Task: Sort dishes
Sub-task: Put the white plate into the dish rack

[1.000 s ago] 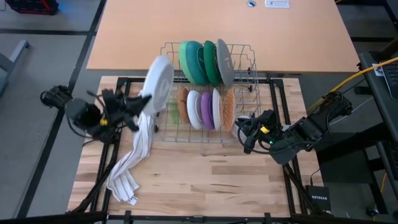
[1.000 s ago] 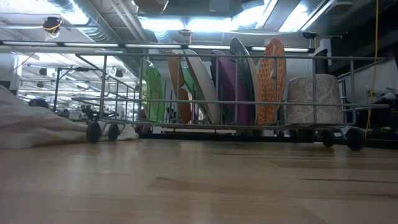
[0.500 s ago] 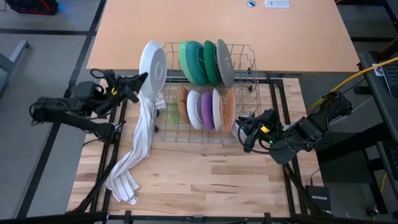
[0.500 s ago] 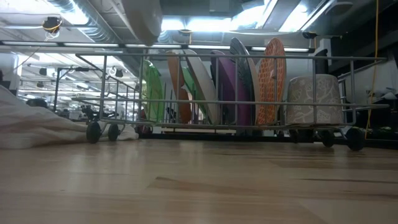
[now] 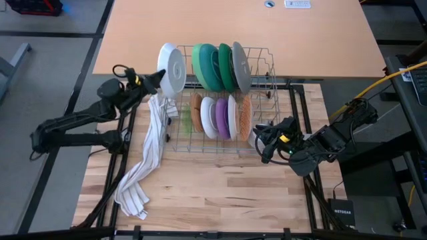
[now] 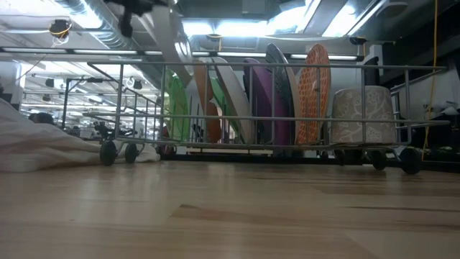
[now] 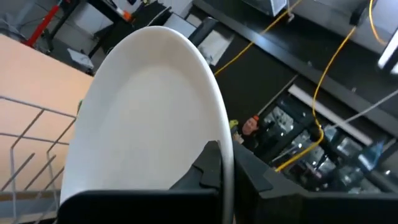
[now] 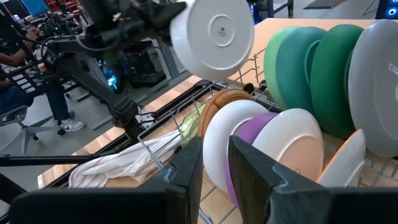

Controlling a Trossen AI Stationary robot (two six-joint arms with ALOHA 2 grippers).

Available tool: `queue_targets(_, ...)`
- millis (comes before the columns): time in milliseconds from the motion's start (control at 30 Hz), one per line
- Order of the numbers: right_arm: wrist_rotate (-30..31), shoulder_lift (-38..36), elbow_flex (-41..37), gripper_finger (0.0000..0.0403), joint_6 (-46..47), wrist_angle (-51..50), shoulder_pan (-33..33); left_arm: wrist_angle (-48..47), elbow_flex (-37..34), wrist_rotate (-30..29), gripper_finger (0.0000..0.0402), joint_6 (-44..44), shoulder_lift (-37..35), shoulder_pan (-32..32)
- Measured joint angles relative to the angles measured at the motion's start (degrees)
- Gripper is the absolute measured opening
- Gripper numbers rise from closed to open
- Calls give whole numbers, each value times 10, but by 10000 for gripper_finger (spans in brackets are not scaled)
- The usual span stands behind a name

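My left gripper (image 5: 160, 77) is shut on a white dish (image 5: 173, 69) and holds it on edge over the far left corner of the wire rack (image 5: 270, 73). The rack's far row holds light green, teal and grey plates (image 5: 220, 65). Its near row holds orange, white, purple and orange patterned ones (image 5: 221, 117). All of them stand on edge between the wires. The right wrist view shows the dish's underside (image 8: 212, 30). My right gripper (image 5: 261, 143) waits open at the rack's near right corner, touching nothing. My left gripper pinches the white dish's rim (image 7: 227, 149) between its two fingers (image 7: 208, 169), one on each face. The fingers reach in about level from the table's left side. The dish stands on edge, a little tilted, lifted clear of the table above the rack's left end.
A white striped towel (image 5: 143, 170) hangs from the rack's left side and trails across the table toward its near left. A patterned cup (image 6: 363, 115) sits in the rack's near right corner. Bare wood (image 5: 220, 190) lies in front of the rack. A seated person (image 8: 18, 59) shows beyond the table.
My left gripper has swung with the white dish from the table's left side toward the far edge and the rack. It has rolled and come down a little. The dish stays held and lifted clear, now nearer upright over the rack's far left corner.
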Motion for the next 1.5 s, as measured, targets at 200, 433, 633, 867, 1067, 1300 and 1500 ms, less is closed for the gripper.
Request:
queue_targets(200,0,0,0,82,0,0,0,50,-42,102,0,-60,20,115)
queue_targets(433,4,0,0,82,0,1,0,183,-61,204,0,-119,98,198)
queue_targets(633,6,0,0,82,0,1,0,281,-62,241,0,-175,194,227)
queue_targets(867,9,0,0,82,0,0,0,312,-62,250,0,-186,262,244)
queue_targets(1067,9,0,0,82,0,-1,0,327,-61,252,0,-180,277,256)
queue_targets(1300,9,0,0,82,0,-1,0,319,-61,238,0,-166,278,260)
queue_targets(1500,9,0,0,82,0,-1,0,288,-60,223,0,-161,277,264)
